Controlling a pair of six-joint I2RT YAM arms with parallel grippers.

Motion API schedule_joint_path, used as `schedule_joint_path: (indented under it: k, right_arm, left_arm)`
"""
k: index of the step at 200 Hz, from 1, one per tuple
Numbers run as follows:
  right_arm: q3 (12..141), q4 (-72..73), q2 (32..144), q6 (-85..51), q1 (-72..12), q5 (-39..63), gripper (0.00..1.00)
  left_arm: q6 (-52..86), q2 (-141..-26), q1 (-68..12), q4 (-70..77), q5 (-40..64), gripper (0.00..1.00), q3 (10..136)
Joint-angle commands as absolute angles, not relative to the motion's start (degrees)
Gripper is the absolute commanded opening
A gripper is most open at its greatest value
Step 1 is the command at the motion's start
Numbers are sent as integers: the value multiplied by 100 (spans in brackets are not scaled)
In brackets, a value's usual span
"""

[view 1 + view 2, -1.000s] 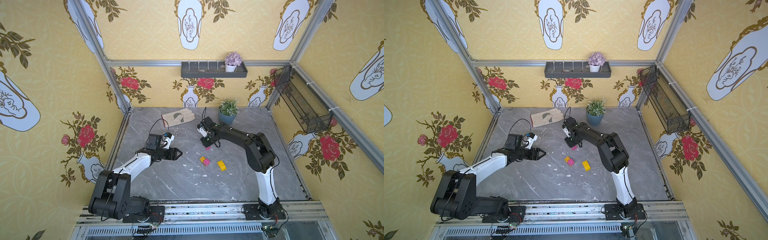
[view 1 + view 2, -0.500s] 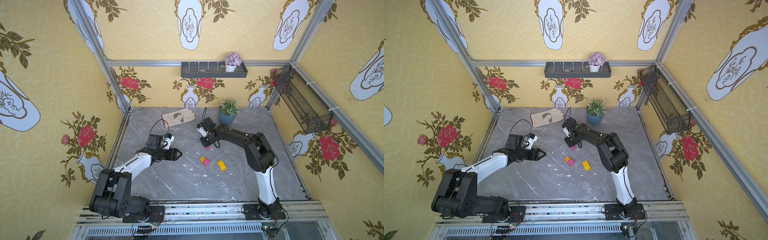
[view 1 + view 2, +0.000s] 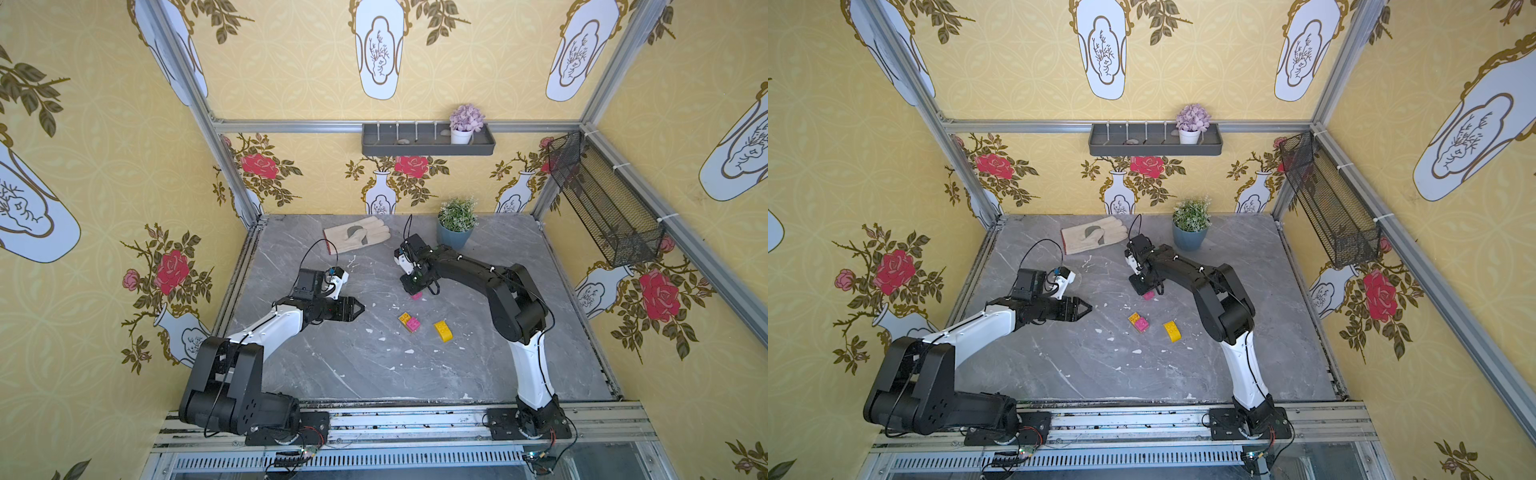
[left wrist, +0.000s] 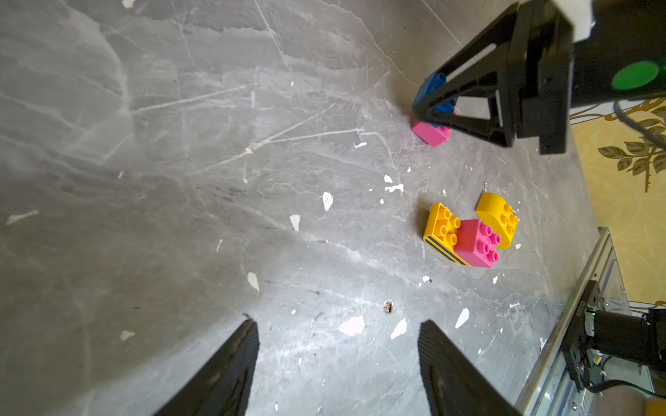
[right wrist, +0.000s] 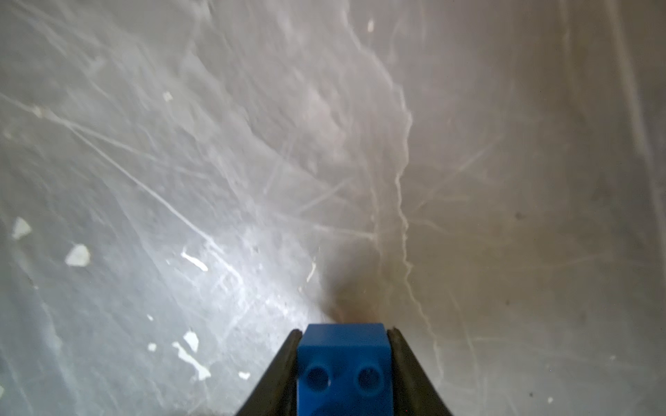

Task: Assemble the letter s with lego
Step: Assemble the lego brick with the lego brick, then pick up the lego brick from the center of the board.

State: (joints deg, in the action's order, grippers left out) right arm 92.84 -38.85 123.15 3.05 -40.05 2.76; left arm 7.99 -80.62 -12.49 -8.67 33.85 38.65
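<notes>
Gripping blue brick (image 5: 344,363) still, right claw (image 5: 345,330) (unmoved).

Grey veined tabletop (image 3: 374,365), blue brick (image 5: 342,356), pink brick (image 4: 477,243), black-striped yellow brick (image 4: 441,225).

Noted: blue square brick (image 4: 436,92) atop a pink square brick (image 4: 430,133), flanked by the fingers of the right gripper (image 5: 345,333). Nearer the front, a yellow oblong brick (image 4: 440,225), studs up and black-striped along one side, is topped at one end by a second pink square (image 4: 477,245). A curved yellow brick (image 4: 499,219) is seen close by, detached.
</notes>
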Motion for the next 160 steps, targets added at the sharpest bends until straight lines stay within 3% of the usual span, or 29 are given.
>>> schedule_joint_path:
  k: [1,45,160]
  right_arm:
    - [9378,-4418,12274,272,-3975,301,53]
    - [9535,-4490,12184,237,-3903,438,64]
    - [8805,-4062,11888,248,-3710,1092,60]
  left_arm:
    - [783,-8082,-1244,-861,3379,73,3849]
    - [783,-8086,-1244,-861,3384,73,3841]
    - [818,-8067,-1251,-879,3328,73,3776]
